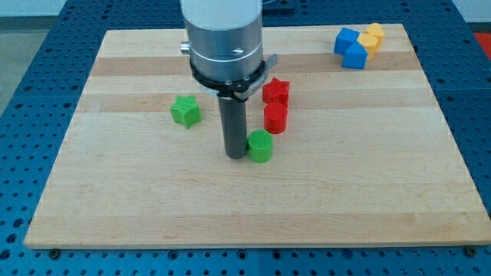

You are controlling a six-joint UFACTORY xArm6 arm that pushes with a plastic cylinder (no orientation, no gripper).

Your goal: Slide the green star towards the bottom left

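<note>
The green star (185, 111) lies on the wooden board (115, 192), left of centre. My tip (234, 156) rests on the board to the star's lower right, some way off it. The tip stands right against the left side of a green round block (260, 146). The rod hangs straight down from the arm's grey body at the view's top.
A red star (275, 90) and a red round block (275, 117) sit just right of the rod. At the board's top right corner two blue blocks (350, 47) and two yellow blocks (371, 37) are clustered together. The board lies on a blue perforated table (31, 92).
</note>
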